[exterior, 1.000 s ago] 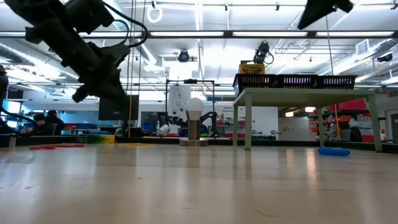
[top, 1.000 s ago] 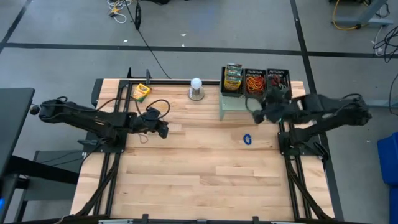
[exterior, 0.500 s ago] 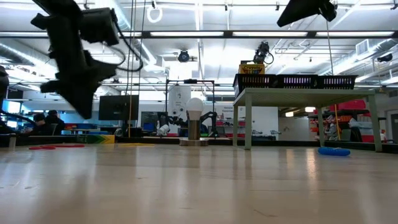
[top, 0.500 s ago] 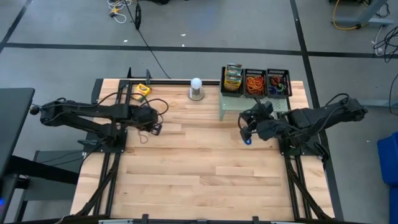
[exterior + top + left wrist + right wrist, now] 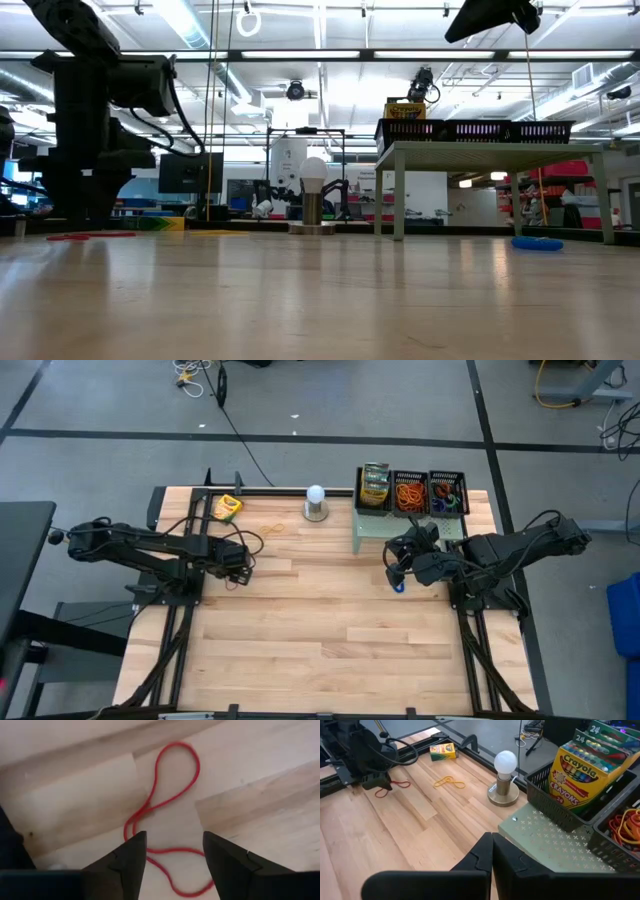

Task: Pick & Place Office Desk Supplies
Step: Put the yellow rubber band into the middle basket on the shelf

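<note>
The left gripper [image 5: 174, 851] hangs low over the table with its fingers spread wide; the thin red rubber-band loop [image 5: 165, 805] lies flat between and just ahead of the tips, so a straight descent before pinching the strand looks best. The right gripper [image 5: 492, 851], fingers pressed together and empty, waits just beside the pale green mesh riser [image 5: 555, 842]; the small blue rubber-band loop [image 5: 398, 585] lies under it.

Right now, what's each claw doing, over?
Left claw open, low over red rubber band. Right claw shut, empty, near pale green riser. Nothing blocking the band.
</note>
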